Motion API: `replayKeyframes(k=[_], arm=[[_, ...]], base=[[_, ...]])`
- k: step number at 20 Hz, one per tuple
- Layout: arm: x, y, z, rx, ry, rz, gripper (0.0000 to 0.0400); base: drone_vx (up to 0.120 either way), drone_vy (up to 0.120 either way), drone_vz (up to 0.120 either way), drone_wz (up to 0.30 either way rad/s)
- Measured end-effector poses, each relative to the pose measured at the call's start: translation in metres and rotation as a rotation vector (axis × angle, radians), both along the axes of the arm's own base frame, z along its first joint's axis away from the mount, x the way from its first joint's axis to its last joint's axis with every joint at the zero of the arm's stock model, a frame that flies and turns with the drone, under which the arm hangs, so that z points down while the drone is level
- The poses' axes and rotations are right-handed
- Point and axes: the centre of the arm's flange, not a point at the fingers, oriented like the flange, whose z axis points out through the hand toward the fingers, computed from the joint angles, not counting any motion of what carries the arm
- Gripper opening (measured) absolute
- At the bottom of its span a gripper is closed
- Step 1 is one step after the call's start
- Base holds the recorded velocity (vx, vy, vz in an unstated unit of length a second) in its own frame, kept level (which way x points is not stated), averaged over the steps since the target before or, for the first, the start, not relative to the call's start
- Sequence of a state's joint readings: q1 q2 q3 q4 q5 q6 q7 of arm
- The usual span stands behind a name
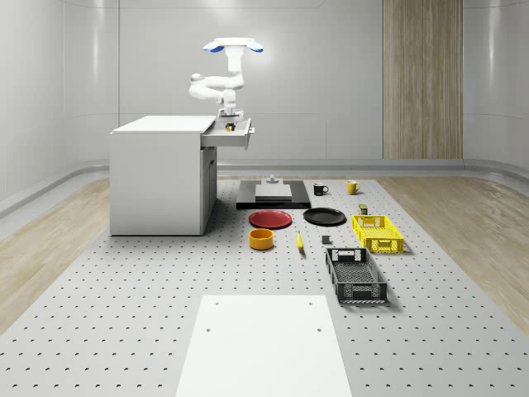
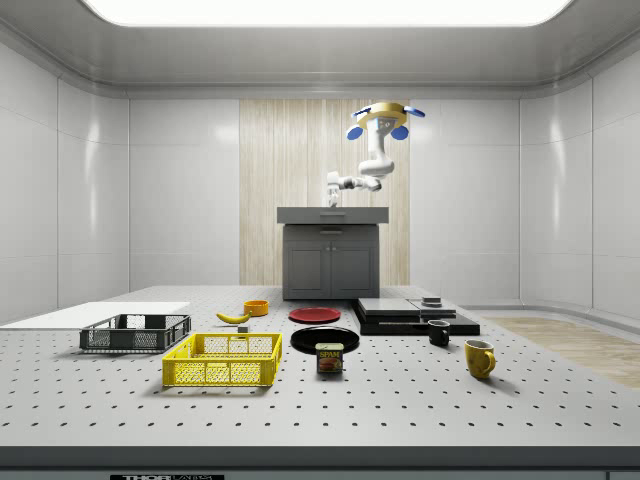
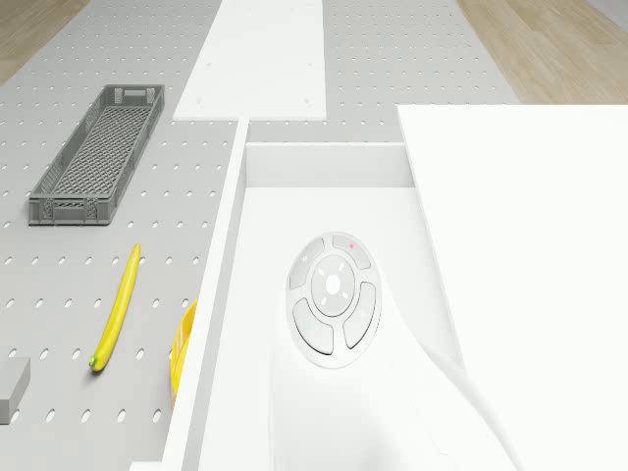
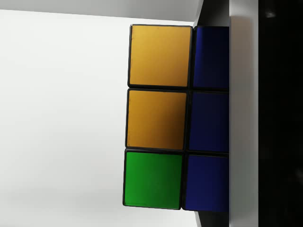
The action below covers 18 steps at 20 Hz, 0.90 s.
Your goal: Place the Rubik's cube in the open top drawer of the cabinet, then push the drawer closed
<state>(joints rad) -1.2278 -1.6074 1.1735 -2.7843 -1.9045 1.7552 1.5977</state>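
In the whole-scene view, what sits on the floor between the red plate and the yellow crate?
A black plate lies between the red plate and the yellow crate, seen in the whole-scene view.

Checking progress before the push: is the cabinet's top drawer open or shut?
Open: the top drawer juts out from the cabinet, its white interior exposed beneath the hovering drone.

Grey perforated bench, well below the pincer. Bears a white cabinet straight under the pincer. Lower than the pincer but farther from the whole-scene camera: black slab; lower and nearer that camera: red plate just beside black plate, orange bowl, banana, yellow crate, black crate. Farthest from the pincer (nearest that camera): flat white panel.
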Motion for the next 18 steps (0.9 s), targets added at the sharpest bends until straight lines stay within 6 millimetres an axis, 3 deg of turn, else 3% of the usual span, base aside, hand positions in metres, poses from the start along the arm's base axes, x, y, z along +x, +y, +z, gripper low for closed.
replayKeyframes(k=[5, 8, 13, 18], arm=[[0.0, 0.0, 0.019, 0.0, 0.0, 0.0, 0.0292], [0.0, 0.0, 0.025, -0.01, 0.003, 0.027, 0.0353], [0.0, -0.001, 0.015, -0.021, 0.008, 0.057, 0.0387], [0.0, -0.001, 0.001, -0.025, 0.009, 0.069, 0.0396]], base=[[0.0, 0.0, 0.0, 0.0], [0.0, 0.0, 0.0, 0.0], [0.0, 0.0, 0.0, 0.0], [-0.064, 0.056, 0.12, 0.0]])
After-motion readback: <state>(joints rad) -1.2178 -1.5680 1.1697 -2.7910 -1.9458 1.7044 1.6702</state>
